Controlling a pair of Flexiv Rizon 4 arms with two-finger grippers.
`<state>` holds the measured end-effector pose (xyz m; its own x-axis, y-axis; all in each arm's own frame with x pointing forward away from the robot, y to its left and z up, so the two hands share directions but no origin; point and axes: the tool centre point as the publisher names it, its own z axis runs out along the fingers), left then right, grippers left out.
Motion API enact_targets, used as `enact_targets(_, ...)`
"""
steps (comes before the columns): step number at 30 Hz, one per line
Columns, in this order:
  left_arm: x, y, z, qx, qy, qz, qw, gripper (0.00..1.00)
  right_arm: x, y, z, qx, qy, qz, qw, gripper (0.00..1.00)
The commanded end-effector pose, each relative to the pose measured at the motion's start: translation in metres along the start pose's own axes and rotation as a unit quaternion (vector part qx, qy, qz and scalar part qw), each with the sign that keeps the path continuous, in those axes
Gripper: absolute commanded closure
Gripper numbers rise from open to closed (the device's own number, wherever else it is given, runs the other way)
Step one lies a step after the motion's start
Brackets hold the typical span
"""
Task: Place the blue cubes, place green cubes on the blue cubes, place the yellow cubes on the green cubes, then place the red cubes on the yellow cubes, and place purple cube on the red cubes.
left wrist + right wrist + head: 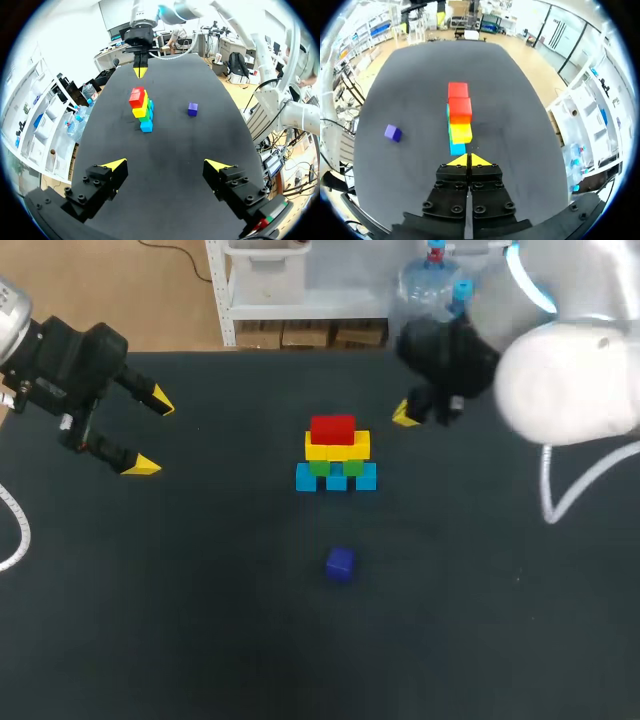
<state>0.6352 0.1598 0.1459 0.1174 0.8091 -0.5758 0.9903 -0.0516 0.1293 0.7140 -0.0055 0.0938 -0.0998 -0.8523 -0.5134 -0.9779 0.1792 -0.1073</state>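
The black, yellow-tipped left tool (150, 433) hangs open over the dark counter's (200, 620) left side. Mid-counter, blue cubes (336, 480) carry green cubes (320, 468), yellow cubes (337, 447), then red cubes (333, 428). A small purple cube (340, 563) lies apart from them. The right tool (405, 415), closed and empty, hovers just right of the stack.

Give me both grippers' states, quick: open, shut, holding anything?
Left gripper: open, holding nothing.
Right gripper: shut, holding nothing.
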Motion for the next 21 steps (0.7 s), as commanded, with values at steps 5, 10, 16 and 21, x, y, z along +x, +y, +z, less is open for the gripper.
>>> enact_targets(5,0.001,0.000,0.000,-0.001,-0.002,0.002,1.000,0.00,0.041,0.003,-0.034,-0.006,-0.081,-0.039,0.996,0.00)
enact_targets(10,0.001,0.000,0.000,-0.001,-0.002,0.002,1.000,0.00,0.065,0.000,-0.046,-0.013,-0.112,-0.039,0.993,0.00)
enact_targets(16,0.001,0.000,0.000,-0.001,-0.002,0.002,1.000,0.00,0.080,-0.003,-0.056,-0.023,-0.125,-0.058,0.990,0.00)
enact_targets(21,0.001,0.000,0.000,-0.001,-0.002,0.002,1.000,0.00,0.091,-0.007,-0.065,-0.037,-0.135,-0.047,0.989,0.00)
